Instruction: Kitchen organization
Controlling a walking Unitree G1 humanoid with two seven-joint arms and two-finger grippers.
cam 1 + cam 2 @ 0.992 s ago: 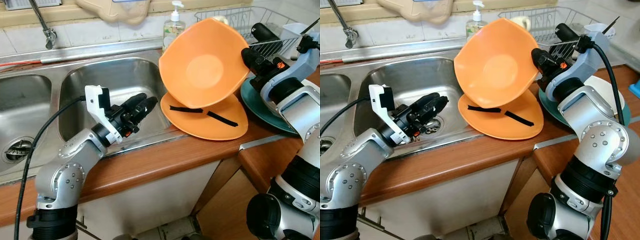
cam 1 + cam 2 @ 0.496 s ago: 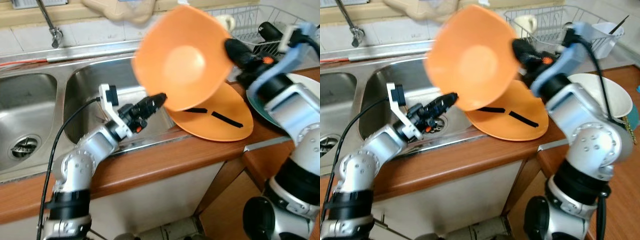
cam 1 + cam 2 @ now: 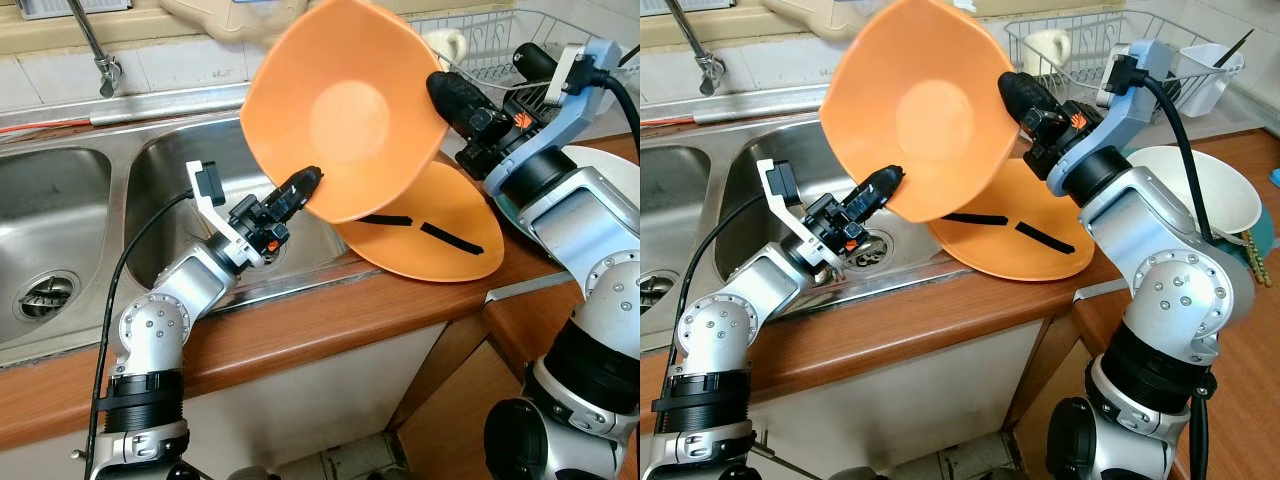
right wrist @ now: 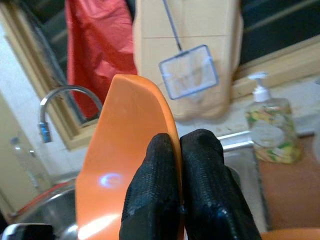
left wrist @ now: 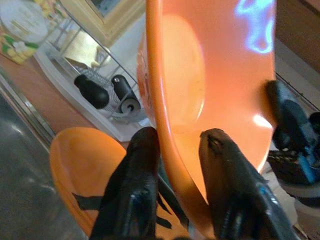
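**Orange bowl held between two grippers above the sink edge**

Orange plastic takes up the middle of the scene: a large orange bowl point(image 3: 345, 110) is held tilted in the air, its hollow facing the camera, above the right basin of a steel double sink point(image 3: 190, 180) and the wooden counter point(image 3: 330, 320). The right gripper point(image 3: 447, 92) is clamped on the bowl's upper right rim; in the right wrist view its two black fingers point(image 4: 200, 170) are pressed close together with the thin orange edge between them. The left gripper point(image 3: 305, 185) reaches up from the left and meets the bowl's lower rim. In the left wrist view its fingers point(image 5: 142, 175) stand slightly apart, one on each side of the rim, which passes between them; whether they press on it cannot be told.

Under the raised bowl a second orange dish point(image 3: 440, 240) lies flat on the counter just right of the sink, with two black strips point(image 3: 445, 238) lying on its surface. To its right, partly behind the right arm, sit a teal plate point(image 3: 505, 215) and a white bowl point(image 3: 1200, 185). A wire dish rack point(image 3: 1070, 45) stands at the back of the counter and holds a mug point(image 3: 1045, 45). A tap point(image 3: 95, 45) rises behind the sink, and a soap dispenser point(image 4: 267, 132) stands on the ledge near it.
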